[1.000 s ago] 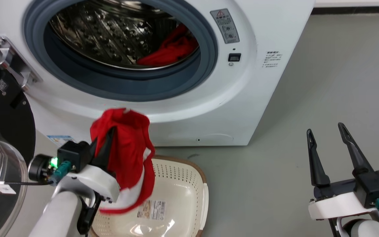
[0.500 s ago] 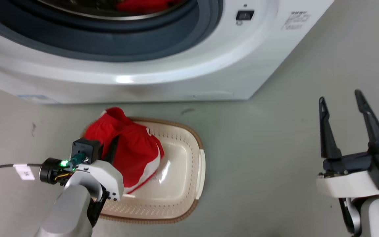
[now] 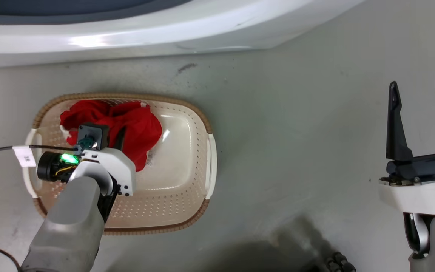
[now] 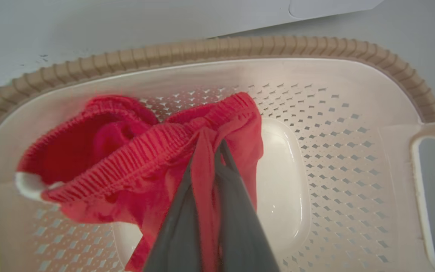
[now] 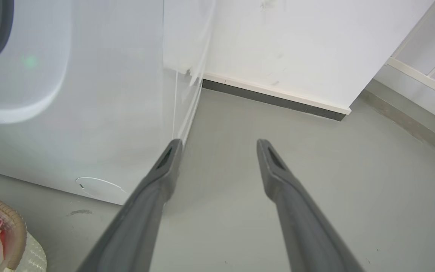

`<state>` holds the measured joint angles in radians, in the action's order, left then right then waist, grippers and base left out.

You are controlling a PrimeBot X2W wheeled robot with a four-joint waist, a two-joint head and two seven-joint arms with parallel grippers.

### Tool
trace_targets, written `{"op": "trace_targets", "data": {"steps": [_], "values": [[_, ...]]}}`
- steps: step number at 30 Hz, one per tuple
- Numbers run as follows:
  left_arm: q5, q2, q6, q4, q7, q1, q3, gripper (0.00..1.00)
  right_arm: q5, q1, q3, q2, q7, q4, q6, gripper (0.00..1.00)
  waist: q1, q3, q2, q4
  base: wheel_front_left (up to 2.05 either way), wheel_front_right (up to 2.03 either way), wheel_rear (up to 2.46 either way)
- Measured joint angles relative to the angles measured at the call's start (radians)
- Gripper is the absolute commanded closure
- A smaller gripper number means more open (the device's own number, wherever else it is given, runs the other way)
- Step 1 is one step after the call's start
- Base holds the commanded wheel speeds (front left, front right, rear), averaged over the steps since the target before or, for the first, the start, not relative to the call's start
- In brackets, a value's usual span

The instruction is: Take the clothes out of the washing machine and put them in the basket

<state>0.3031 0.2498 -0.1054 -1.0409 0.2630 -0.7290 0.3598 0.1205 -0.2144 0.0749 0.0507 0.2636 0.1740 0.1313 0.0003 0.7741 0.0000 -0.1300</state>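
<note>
A red garment (image 3: pixel 138 128) with a ribbed waistband lies bunched in the far left part of the cream basket (image 3: pixel 202 124), which stands on the floor in front of the washing machine (image 3: pixel 127 34). My left gripper (image 3: pixel 121 130) reaches down into the basket. In the left wrist view its fingers (image 4: pixel 236 211) are shut on a fold of the red garment (image 4: pixel 108 158), low over the basket's bottom. My right gripper (image 3: pixel 417 85) hangs open over bare floor to the right, nothing between its fingers (image 5: pixel 157 181). The drum is out of view.
Grey floor (image 3: pixel 296 132) lies free between the basket and my right gripper. A black cable with a white tag (image 3: pixel 25 155) runs in from the left. A small black object (image 3: pixel 338 262) sits at the bottom edge. Beyond the washer's side is a white wall with a dark skirting (image 5: pixel 270 102).
The head camera has tilted down, so the porthole has left the picture. My left gripper has lowered the red garment from above the basket into it. The right gripper stays open.
</note>
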Motion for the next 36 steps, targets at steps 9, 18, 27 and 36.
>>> {"op": "trace_targets", "data": {"steps": [9, 18, 27, 36], "values": [[0.025, -0.02, 0.027, -0.14, 0.0, -0.061, -0.04, 1.0, -0.022, -0.013, -0.018, 0.0, 0.0, 0.011, 0.0, 0.0, -0.0001, 0.08, 0.0, -0.037, 0.0, 0.0, 0.0], [0.038, -0.036, 0.027, -0.16, 0.0, -0.072, -0.055, 0.0, -0.029, -0.013, -0.013, 0.0, 0.0, 0.007, 0.0, 0.0, -0.0001, 0.082, 0.0, -0.032, 0.0, 0.0, 0.0], [0.011, -0.036, 0.014, -0.057, 0.0, 0.04, -0.055, 0.0, -0.04, -0.006, 0.017, 0.0, 0.0, -0.038, 0.0, 0.0, -0.0002, -0.025, 0.0, -0.013, 0.0, 0.0, 0.0], [-0.035, -0.059, -0.007, 0.194, 0.0, 0.258, -0.088, 0.0, -0.065, 0.045, 0.042, 0.0, 0.0, -0.122, 0.0, 0.0, -0.0004, -0.235, 0.0, 0.023, 0.0, 0.0, 0.0]]}}
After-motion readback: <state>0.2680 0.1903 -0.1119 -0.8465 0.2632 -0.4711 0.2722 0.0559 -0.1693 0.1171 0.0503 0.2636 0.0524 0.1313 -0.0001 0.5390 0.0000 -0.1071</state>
